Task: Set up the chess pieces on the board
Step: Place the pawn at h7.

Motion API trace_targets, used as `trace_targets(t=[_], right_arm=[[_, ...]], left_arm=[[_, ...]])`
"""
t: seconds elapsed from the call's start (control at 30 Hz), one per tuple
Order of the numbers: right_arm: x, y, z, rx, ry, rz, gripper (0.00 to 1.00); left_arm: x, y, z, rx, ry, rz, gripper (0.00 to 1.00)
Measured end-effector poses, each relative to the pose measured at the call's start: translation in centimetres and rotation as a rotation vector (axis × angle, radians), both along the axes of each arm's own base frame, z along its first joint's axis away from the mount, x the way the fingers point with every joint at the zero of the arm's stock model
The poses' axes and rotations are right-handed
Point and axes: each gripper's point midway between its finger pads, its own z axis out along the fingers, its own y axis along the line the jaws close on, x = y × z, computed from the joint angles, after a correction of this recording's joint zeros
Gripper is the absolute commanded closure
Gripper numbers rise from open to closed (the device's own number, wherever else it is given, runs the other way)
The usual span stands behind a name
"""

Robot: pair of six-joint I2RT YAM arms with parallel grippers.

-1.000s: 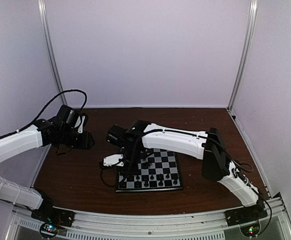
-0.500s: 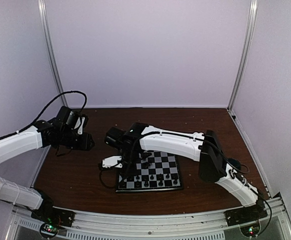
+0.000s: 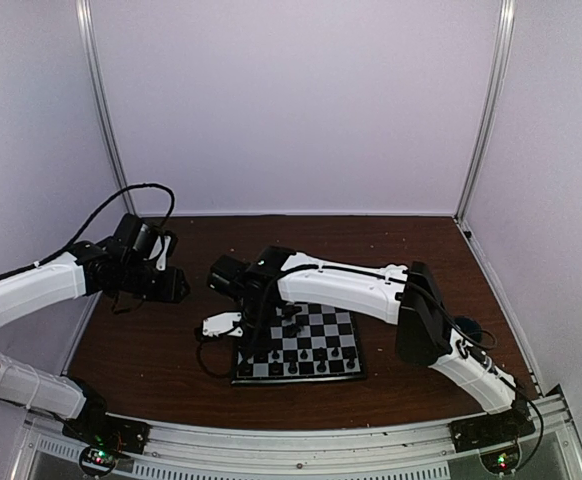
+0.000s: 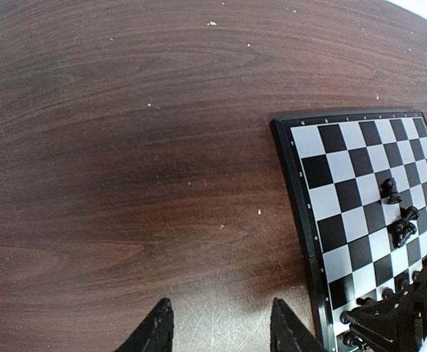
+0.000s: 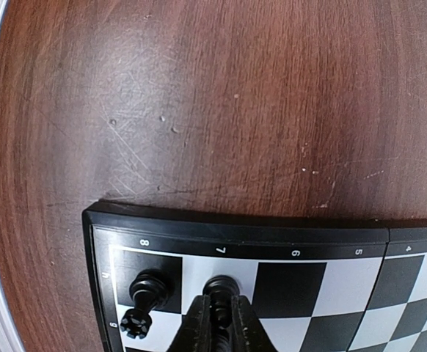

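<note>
**Right arm pinching a piece at the board's edge**

The dark brown wooden table holds the flat black-and-white checked chessboard, which sits toward 6 o'clock in the top view. The left gripper hovers over bare wood around the board's 10 o'clock, jaws wide with nothing in them. The right gripper is pinched narrow around one tiny glossy black chess piece on a white edge square. Another piece stands at its 6 o'clock.

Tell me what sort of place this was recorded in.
Probably a lab test booth: plain white walls and a metal post close in a wooden table, a robot's left arm and right arm are mounted at its near edge, and a chessboard lies on it.
</note>
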Motion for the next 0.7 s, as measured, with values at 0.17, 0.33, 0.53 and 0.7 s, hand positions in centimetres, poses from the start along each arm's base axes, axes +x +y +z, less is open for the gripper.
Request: trace_targets(t=[0.17,0.33,0.53,0.7], right_arm=[[0.0,-0.1,0.0,-0.003,0.000,0.001,0.78],[0.0,-0.1,-0.1,-0.006,-0.003,-0.002,0.73],[0.3,-0.2,0.0,-0.010,-0.016,-0.006,0.71],[0.5,-0.2,1.3,0.006,-0.040,-0.010,0.72]], left_arm=[[0.0,-0.1,-0.1,-0.004,0.007,0.000,0.54],[0.0,-0.1,-0.1,-0.009,0.009,0.002,0.54],[-0.1,-0.2,-0.1,-0.013,0.011,0.002,0.54],[-0.1,-0.2,-0.2,-0.016,0.014,0.005,0.54]])
